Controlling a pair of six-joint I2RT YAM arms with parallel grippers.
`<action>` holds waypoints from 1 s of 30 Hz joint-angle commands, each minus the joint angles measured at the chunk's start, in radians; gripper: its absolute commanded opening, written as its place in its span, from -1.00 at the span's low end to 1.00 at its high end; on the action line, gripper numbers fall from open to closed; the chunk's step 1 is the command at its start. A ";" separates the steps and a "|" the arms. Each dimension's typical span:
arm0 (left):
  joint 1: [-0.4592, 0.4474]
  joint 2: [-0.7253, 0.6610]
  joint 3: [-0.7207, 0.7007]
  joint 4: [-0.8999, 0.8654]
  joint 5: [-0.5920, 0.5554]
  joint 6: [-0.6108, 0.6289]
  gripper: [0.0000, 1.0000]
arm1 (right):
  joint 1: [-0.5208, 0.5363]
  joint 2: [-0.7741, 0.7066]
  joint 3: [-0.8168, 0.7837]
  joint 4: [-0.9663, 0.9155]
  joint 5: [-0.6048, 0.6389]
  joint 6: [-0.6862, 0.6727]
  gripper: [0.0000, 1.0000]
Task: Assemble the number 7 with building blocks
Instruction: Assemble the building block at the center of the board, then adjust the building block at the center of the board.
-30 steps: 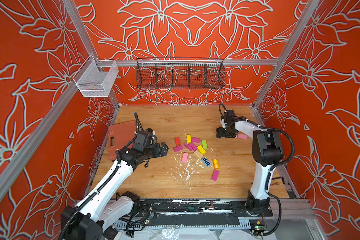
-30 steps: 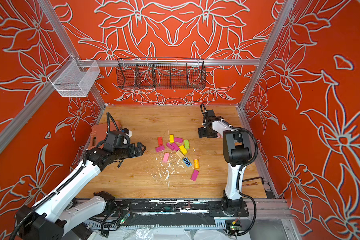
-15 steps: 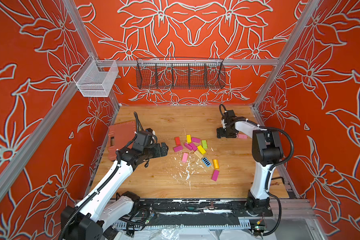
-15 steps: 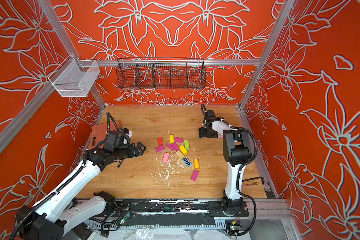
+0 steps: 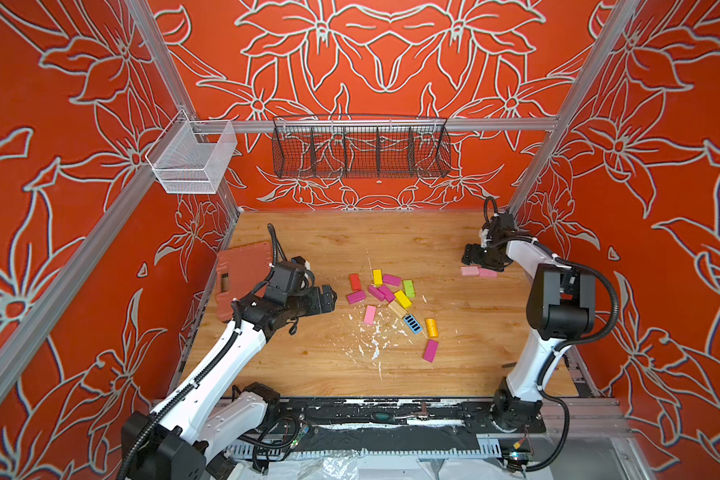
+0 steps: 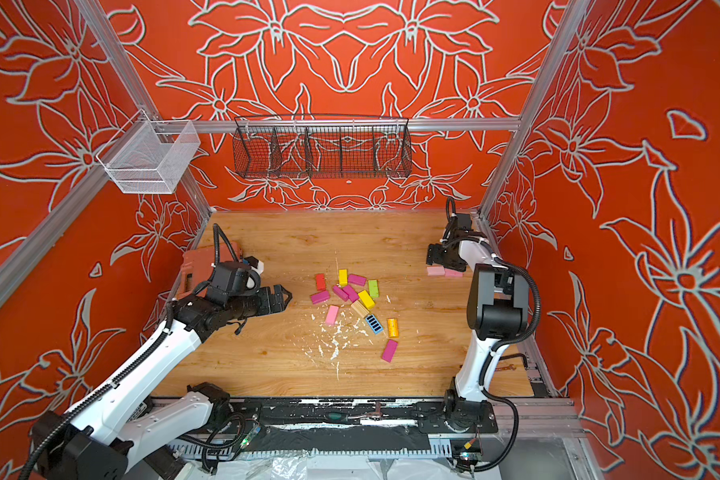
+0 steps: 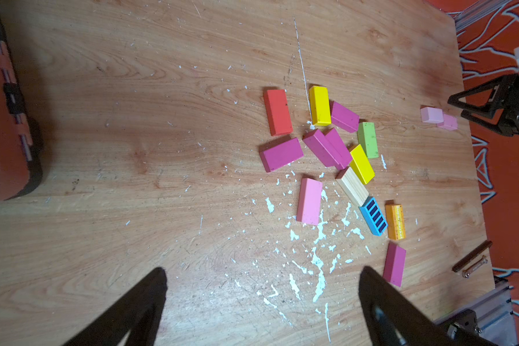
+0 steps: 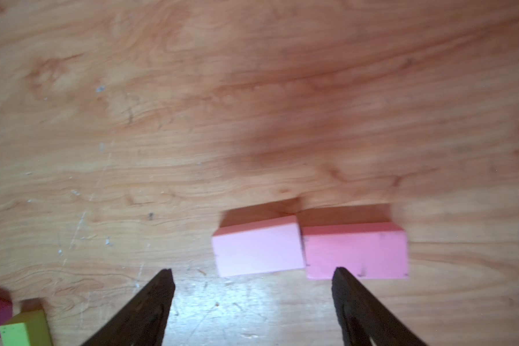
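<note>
Pink blocks (image 8: 258,248) lie just beside the spread right pincer (image 8: 253,271).

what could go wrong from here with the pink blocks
1. The open right gripper hangs close over the pink pair; one finger overlaps the darker block, so a careless move may knock them apart.
2. Two magenta blocks lie pressed together, touching a yellow block; grabbing one may drag neighbours.
</note>
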 commanded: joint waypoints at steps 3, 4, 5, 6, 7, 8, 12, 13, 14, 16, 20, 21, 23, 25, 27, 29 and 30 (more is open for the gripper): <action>0.001 -0.011 -0.005 -0.012 -0.010 0.001 0.95 | -0.081 -0.001 -0.005 -0.004 -0.062 0.032 0.74; 0.001 -0.011 -0.007 -0.011 -0.010 0.001 0.95 | -0.097 0.006 -0.005 0.002 -0.068 0.032 0.74; 0.001 -0.011 -0.010 -0.011 -0.010 0.000 0.95 | -0.112 0.011 -0.005 0.006 -0.074 0.033 0.74; 0.001 -0.011 -0.010 -0.009 -0.010 0.000 0.95 | -0.121 0.017 -0.005 0.006 -0.081 0.032 0.74; 0.001 -0.012 -0.013 -0.008 -0.010 -0.001 0.95 | -0.130 0.021 -0.004 0.008 -0.087 0.031 0.74; 0.001 -0.011 -0.013 -0.008 -0.012 -0.001 0.95 | -0.135 0.026 -0.004 0.010 -0.087 0.029 0.74; 0.001 -0.011 -0.014 -0.008 -0.015 -0.001 0.95 | -0.151 0.053 0.005 0.009 -0.093 0.027 0.74; 0.001 -0.011 -0.013 -0.008 -0.015 0.001 0.95 | -0.155 0.060 0.007 0.009 -0.098 0.024 0.74; 0.001 -0.011 -0.013 -0.008 -0.016 0.000 0.95 | -0.157 0.068 0.009 0.009 -0.104 0.024 0.74; 0.000 -0.011 -0.014 -0.006 -0.015 0.000 0.95 | -0.159 0.079 0.012 0.010 -0.116 0.018 0.74; 0.001 -0.012 -0.012 -0.006 -0.016 0.000 0.95 | -0.158 0.098 0.010 0.016 -0.138 0.014 0.74; 0.001 -0.011 -0.012 -0.006 -0.015 0.000 0.95 | -0.158 0.100 0.009 0.016 -0.142 0.015 0.74; 0.001 -0.011 -0.012 -0.006 -0.015 0.000 0.95 | -0.157 0.107 0.008 0.019 -0.155 0.013 0.74; 0.002 -0.011 -0.015 -0.005 -0.015 -0.001 0.95 | -0.153 0.110 0.008 0.022 -0.168 0.014 0.73; 0.001 -0.011 -0.016 -0.005 -0.015 0.000 0.95 | -0.148 0.112 0.004 0.027 -0.173 0.012 0.73; 0.001 -0.011 -0.015 -0.005 -0.015 0.000 0.95 | -0.143 0.111 0.002 0.027 -0.175 0.011 0.73; 0.001 -0.011 -0.014 -0.004 -0.015 0.000 0.95 | -0.141 0.111 0.003 0.029 -0.175 0.009 0.73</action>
